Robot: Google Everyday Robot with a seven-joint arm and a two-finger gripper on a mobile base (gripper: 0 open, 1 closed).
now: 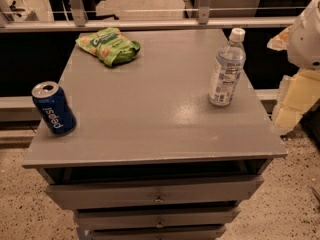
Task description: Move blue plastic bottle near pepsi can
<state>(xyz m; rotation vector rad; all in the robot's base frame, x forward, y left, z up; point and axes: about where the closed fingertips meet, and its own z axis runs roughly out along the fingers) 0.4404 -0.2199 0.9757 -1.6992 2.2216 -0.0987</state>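
Observation:
The blue plastic bottle (227, 70) stands upright on the right side of the grey table top (150, 109); it is clear and bluish with a white cap. The pepsi can (54, 109) stands upright near the table's front left corner, far from the bottle. My gripper (294, 104), cream-coloured under a white arm housing (306, 34), hangs off the table's right edge, to the right of the bottle and apart from it. It holds nothing that I can see.
A green snack bag (109, 45) lies at the back left of the table. A metal railing (150, 23) runs behind the table. Drawers (155, 196) sit below the top. Speckled floor surrounds the cabinet.

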